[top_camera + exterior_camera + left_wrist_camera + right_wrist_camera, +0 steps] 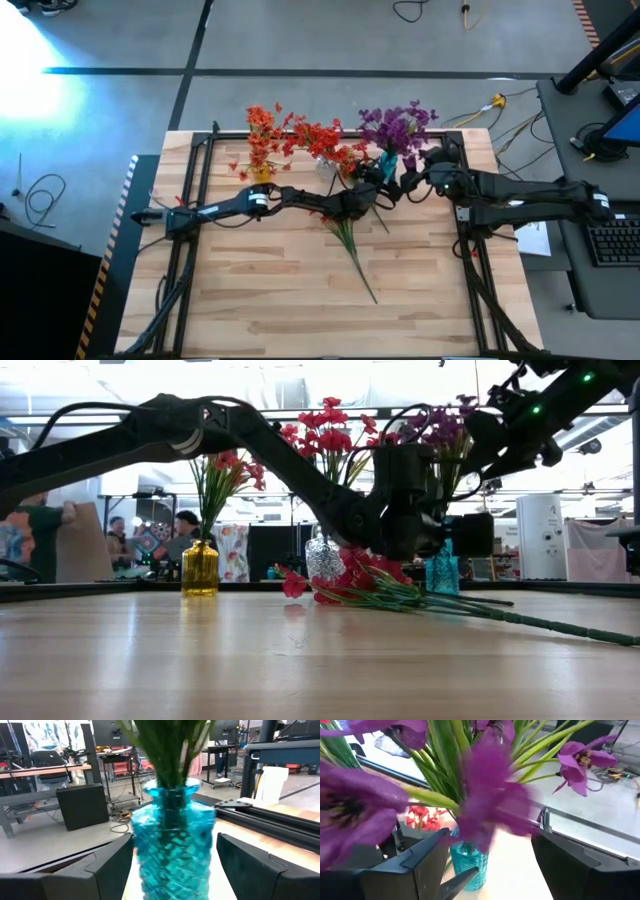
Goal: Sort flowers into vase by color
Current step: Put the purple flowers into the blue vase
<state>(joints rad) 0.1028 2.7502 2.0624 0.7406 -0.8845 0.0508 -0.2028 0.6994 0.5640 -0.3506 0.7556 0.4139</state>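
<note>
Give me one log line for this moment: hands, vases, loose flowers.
left hand: open around teal vase | right hand: open, over purple flowers | loose red flowers: on table

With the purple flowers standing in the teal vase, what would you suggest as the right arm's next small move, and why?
Probably lift the right gripper straight up and back. Its fingers are open among the purple flowers, whose stems already stand in the teal vase, so nothing is held. The left gripper, open, straddles that vase, and red flowers lie on the table.
</note>
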